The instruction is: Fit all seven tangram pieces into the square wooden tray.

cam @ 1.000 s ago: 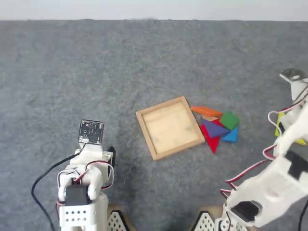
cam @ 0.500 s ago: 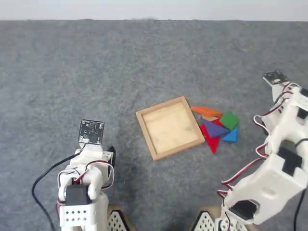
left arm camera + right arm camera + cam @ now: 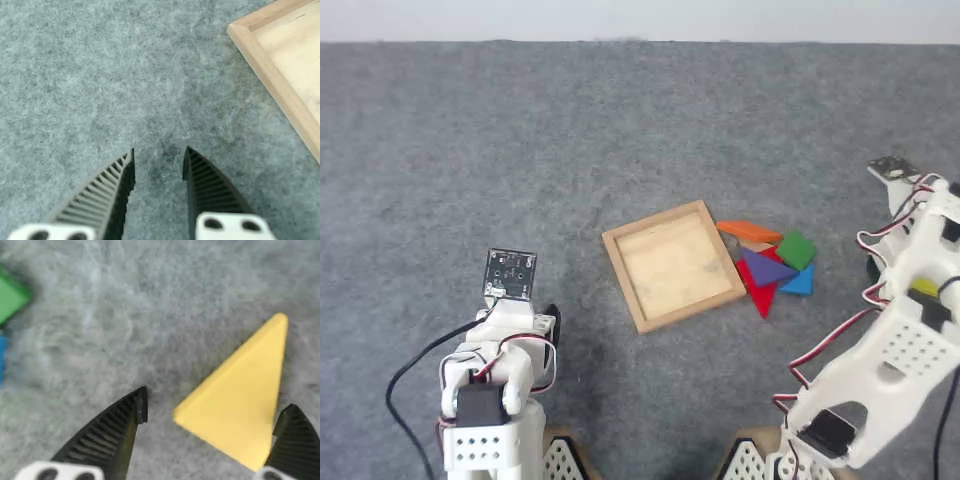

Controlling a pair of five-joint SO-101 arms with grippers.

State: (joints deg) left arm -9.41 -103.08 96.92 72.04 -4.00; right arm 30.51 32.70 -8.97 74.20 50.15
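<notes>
Yellow, thin and likely light, stiff wood with slick painted faces, the triangle (image 3: 240, 410) lies flat on the grey carpet (image 3: 125, 315), well apart from the tray (image 3: 622, 282), between the wide-open, empty right gripper (image 3: 217, 407) fingers, best pinched across its edges.

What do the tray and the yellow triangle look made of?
Tray: pale wood that looks unfinished; faint grain shows on its floor and rim. Yellow triangle: probably painted wood, but its flat, matte, even colour shows no grain, so plastic cannot be ruled out.
</notes>
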